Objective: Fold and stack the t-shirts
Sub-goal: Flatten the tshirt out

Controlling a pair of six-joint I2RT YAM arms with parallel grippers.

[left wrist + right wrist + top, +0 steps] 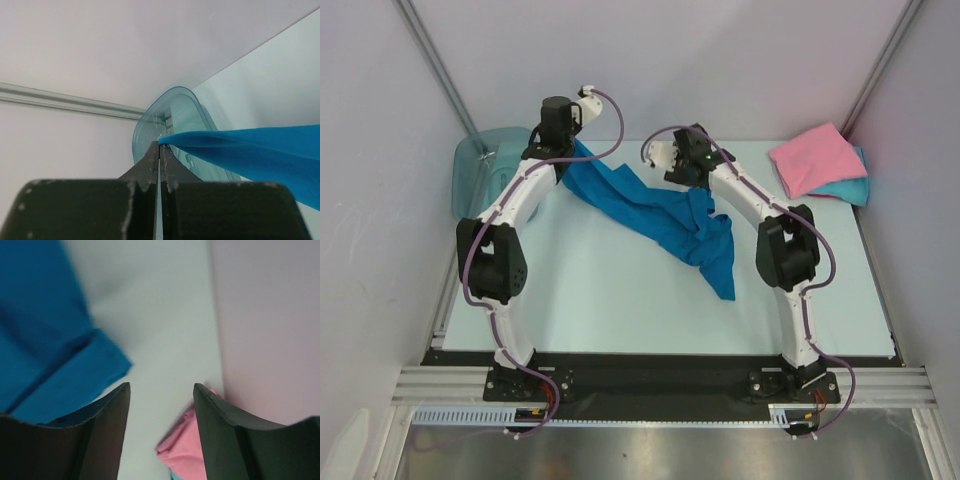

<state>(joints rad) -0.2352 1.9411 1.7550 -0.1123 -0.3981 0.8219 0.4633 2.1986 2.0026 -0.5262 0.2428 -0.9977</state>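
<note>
At the far-left part of the pale table [620,310], my left gripper [159,146] is pressed together on 1 edge of the deep blue soft cloth t-shirt [645,205]. It pinches the cloth right at the fingertips, just in front of the translucent teal plastic bin [480,170]. I judge this hold is meant to raise that end so the cloth can be drawn out flat for folding. In the left wrist view the cloth runs taut away from the pinch.

My right gripper [161,390] is spread, with nothing between its fingers. It hangs over bare table just beside a hemmed edge of the blue t-shirt, and I judge it is placed there to take a 2nd hold.

The blue t-shirt is unfolded, a bunched and twisted band. Its long axis runs diagonally across the table, from the pinched end at far left toward the near right, where the free end tapers to a point near the right arm's elbow. I cannot tell which end is collar or hem.

The folded pink cloth t-shirt [810,158] rests on the lighter turquoise t-shirt [855,190] at the far-right corner, well apart from the blue one. I read that as the stack awaiting the 3rd.
</note>
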